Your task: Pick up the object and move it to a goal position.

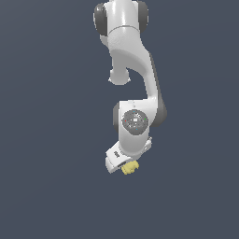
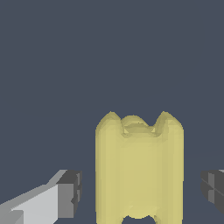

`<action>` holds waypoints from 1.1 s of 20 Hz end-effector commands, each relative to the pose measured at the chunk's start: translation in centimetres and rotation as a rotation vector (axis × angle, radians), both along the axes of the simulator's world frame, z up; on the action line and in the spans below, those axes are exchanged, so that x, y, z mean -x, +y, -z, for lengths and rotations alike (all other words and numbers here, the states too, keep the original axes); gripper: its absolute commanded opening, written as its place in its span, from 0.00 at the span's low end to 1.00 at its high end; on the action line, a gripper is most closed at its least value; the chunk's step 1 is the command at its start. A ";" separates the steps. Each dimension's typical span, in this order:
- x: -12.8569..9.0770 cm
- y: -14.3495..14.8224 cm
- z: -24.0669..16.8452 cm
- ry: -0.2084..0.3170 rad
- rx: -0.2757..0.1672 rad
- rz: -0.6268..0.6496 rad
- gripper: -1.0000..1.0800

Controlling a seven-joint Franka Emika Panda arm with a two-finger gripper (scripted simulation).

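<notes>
The white arm [image 1: 133, 84] is the biggest thing here, hanging down the middle of the exterior view over a plain dark blue-grey surface [image 1: 46, 186], its wrist folded so the hand tilts toward the exterior view's left. That posture looks chosen to bring the tool down over the target from above, which suits a pick-up that has not yet happened. Next in size, the gripper [image 1: 125, 164] sits at the arm's low end; in the wrist view its two dark-padded fingers [image 2: 70, 192] stand spread wide, with visible gaps of background between each pad and the lump, so the tool is released and grasps nothing. It straddles the target, judged ready for closing once it is low enough. Smallest is the object [image 2: 139, 168], a pale yellow ridged block lying just under the hand's tip in the exterior view, peeking out toward the exterior view's right. In the wrist view it lies between the pads, nearer neither by much, its long axis running across the line that joins the fingers, with grooves running along that axis and a notched end pointing away from the camera. That lets the pads meet its long flanks. Whether it rests on the surface or the fingertips reach its level cannot be told.
</notes>
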State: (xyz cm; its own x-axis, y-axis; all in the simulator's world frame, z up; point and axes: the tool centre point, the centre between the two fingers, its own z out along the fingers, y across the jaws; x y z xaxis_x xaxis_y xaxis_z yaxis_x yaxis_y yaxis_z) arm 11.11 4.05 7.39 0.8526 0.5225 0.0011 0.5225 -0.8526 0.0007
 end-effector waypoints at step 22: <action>0.0 0.0 3.3 0.001 0.000 -0.003 0.00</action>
State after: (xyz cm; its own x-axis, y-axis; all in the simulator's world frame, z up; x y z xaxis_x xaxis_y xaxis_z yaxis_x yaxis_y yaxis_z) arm 11.14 4.07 4.04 0.8512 0.5249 -0.0003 0.5249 -0.8512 -0.0001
